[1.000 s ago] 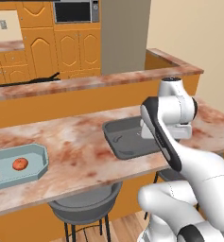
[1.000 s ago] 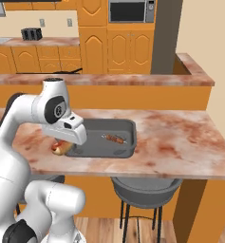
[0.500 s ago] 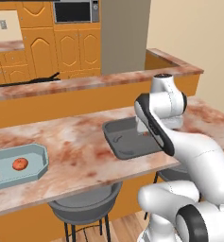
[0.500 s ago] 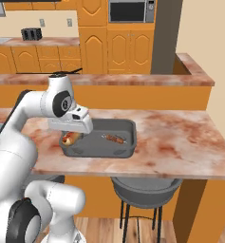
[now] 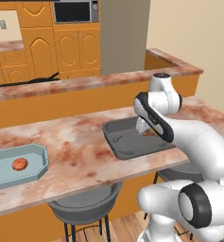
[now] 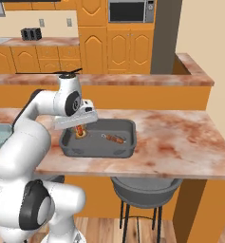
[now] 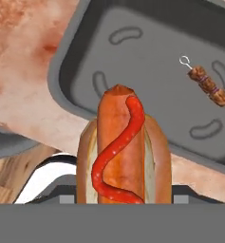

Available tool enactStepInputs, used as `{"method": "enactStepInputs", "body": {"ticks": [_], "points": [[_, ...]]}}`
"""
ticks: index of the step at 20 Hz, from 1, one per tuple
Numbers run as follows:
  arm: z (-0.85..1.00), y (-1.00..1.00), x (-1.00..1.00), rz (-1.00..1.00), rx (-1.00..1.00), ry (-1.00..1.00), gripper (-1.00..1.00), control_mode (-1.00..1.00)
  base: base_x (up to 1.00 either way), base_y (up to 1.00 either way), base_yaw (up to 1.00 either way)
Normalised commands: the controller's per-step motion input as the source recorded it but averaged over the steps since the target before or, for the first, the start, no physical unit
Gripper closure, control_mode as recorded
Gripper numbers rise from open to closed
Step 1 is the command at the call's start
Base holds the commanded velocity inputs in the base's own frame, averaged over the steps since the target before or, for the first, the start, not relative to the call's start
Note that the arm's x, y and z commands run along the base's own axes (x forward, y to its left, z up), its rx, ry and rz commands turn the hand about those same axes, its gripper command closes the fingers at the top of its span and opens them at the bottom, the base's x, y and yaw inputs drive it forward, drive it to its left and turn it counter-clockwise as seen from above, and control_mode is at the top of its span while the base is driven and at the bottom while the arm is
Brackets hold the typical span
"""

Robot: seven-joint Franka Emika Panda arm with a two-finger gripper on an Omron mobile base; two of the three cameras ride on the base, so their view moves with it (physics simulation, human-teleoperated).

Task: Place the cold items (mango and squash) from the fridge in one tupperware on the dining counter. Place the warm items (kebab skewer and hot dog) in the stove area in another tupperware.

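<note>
While the hot dog (image 7: 123,152) is held upright between the gripper (image 6: 79,131) fingers over the grey tray's (image 6: 97,148) left end, its ketchup stripe is seen in the hand view; the skewer (image 6: 115,138) in the tray and the blue tray (image 5: 19,165) are seen from the base.

dark grey tupperware (image 7: 156,71): smooth matt plastic look, moulded curved marks in floor
hot dog (image 7: 121,156): soft tan bun, orange-brown sausage w/ slight sheen, glossy red sauce squiggle
kebab skewer (image 7: 210,88): rough brown chunks on thin shiny metal pin w/ loop end
dining counter (image 6: 180,142): polished reddish-brown marbled stone top, flat orange base
pale blue tupperware (image 5: 35,156): smooth, matt plastic look
stool (image 6: 145,187): grey matt seat, thin dark legs
floor (image 6: 133,230): wood planks, light sheen
</note>
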Motion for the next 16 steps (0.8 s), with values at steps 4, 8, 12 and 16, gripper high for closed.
{"method": "enactStepInputs", "body": {"ticks": [4, 8, 12, 16], "points": [[-0.42, 0.0, 0.32, 0.84, 0.0, -0.05, 1.0, -1.0, 0.0, 0.0, 0.0], [-0.38, 0.0, 0.5, 0.73, 0.0, 0.05, 1.0, -1.0, 0.0, 0.0, 0.0], [-0.17, 0.0, 0.67, 0.41, 0.02, 0.09, 1.0, -1.0, 0.0, 0.0, 0.0], [-0.37, 0.14, 0.67, 0.13, 0.0, 0.19, 1.0, -1.0, 0.0, 0.0, 0.0]]}}
